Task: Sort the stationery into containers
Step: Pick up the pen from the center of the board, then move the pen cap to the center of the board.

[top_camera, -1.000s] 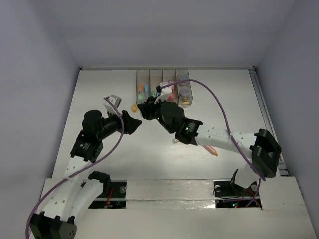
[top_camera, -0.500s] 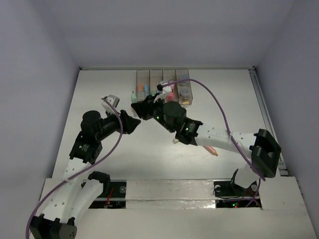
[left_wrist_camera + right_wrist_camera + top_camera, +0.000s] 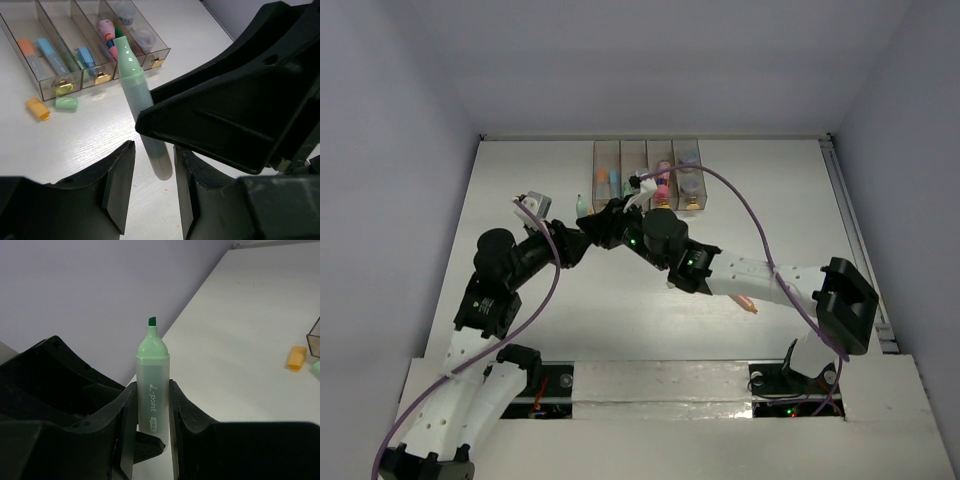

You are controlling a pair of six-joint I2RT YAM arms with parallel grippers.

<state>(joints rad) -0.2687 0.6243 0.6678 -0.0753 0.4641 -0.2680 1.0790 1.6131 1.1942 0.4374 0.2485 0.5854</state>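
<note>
My right gripper (image 3: 151,386) is shut on an uncapped green marker (image 3: 152,385) and holds it above the table. In the left wrist view the marker (image 3: 136,85) slants down, with its rear end between my left gripper's (image 3: 150,192) open fingers, and a gap shows at the left finger. In the top view both grippers, left (image 3: 580,243) and right (image 3: 594,226), meet left of the containers (image 3: 647,150), and the marker (image 3: 580,205) sticks out there. The four clear bins (image 3: 50,75) hold orange, blue and pink markers and round grey-blue pieces.
An orange cap (image 3: 38,108) and a green cap (image 3: 66,103) lie on the table just in front of the bins. The orange cap also shows in the right wrist view (image 3: 296,357). A pink-orange marker (image 3: 746,303) lies under my right arm. Walls close the table's sides.
My right gripper has carried the green marker left, away from the bins. My left gripper has drawn back to the left, and the marker's rear end now sits between its open jaws.
</note>
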